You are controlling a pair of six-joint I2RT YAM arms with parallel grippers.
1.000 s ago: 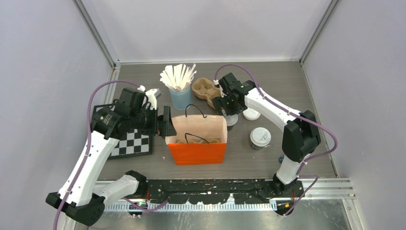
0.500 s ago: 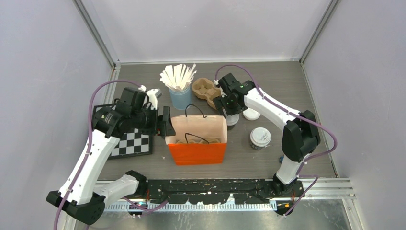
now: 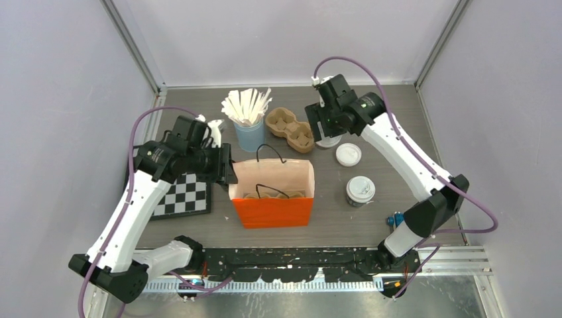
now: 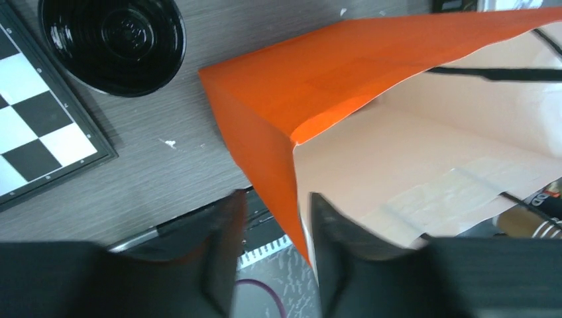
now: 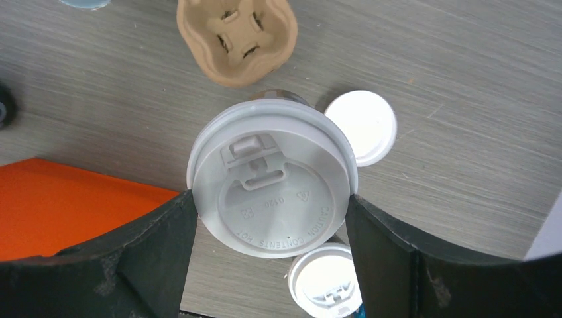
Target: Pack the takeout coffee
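- right gripper (image 5: 270,202) is clamped wide on the white lid rim of a small dark paper cup (image 5: 272,179); the cup is upright, over the far part of the grey wooden desk (image 3: 397,132), just right of the brown cardboard cup carrier (image 3: 289,128)
- second matching lidded cup (image 3: 360,190) stands right of the tall orange paper bag (image 3: 272,211), with a loose flat white lid (image 3: 348,154) behind it
- left gripper (image 4: 275,199) is half open, fingers astride the bag's left wall, gaps showing, no pinch yet
- to do it well, I'd say: pinch that wall first to hold the mouth wide, carry the cup level over it, miss the black handles (image 4: 490,73), lower to the bottom before letting go
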